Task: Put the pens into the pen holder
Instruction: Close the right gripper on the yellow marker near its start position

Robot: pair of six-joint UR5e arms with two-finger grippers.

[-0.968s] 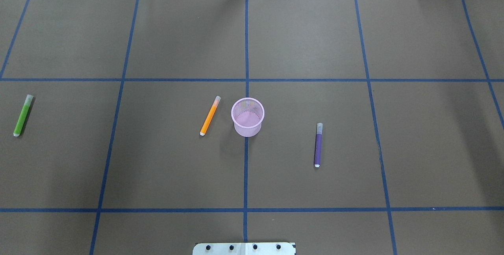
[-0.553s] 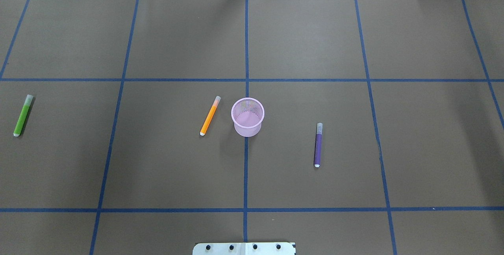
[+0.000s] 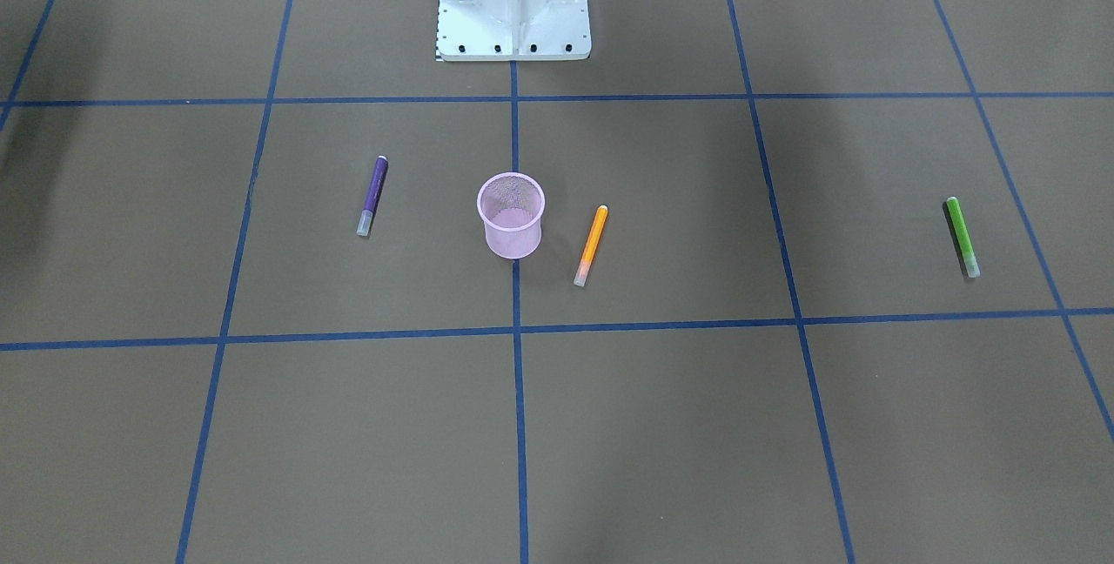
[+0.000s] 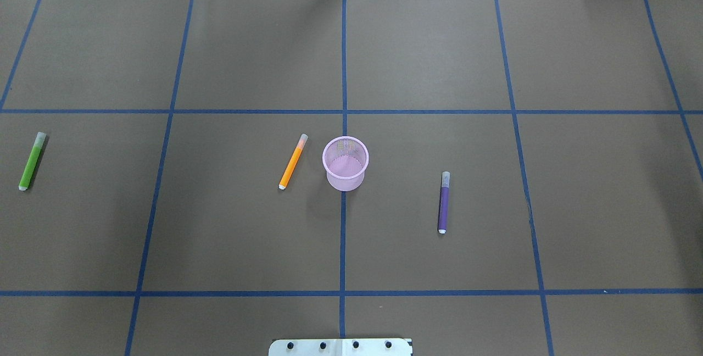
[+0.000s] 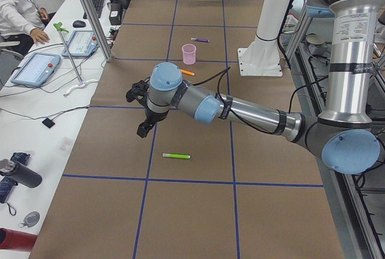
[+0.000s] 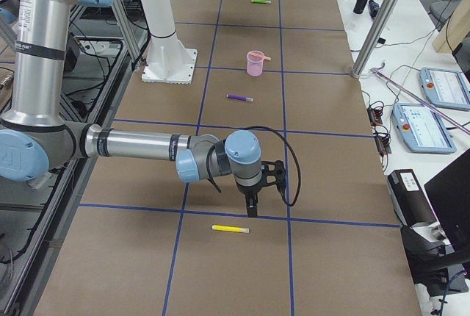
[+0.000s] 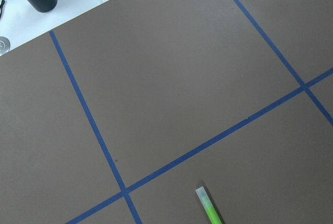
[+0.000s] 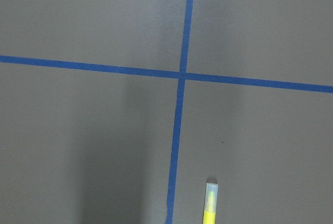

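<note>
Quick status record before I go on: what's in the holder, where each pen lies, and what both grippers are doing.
pen holder: upright, central, empty
orange pen: lying close beside holder, robot's left side, not touching
purple pen: lying farther off, robot's right side
green pen: lying far left, near left gripper
yellow pen: lying far right, near right gripper
left gripper: hovering, fingers open
right gripper: hovering, fingers open
pens collected: none of four

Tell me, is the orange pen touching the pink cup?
Apart. The overhead view shows a strip of brown table between the orange pen and the pink cup; the front-facing view shows the same gap.
</note>
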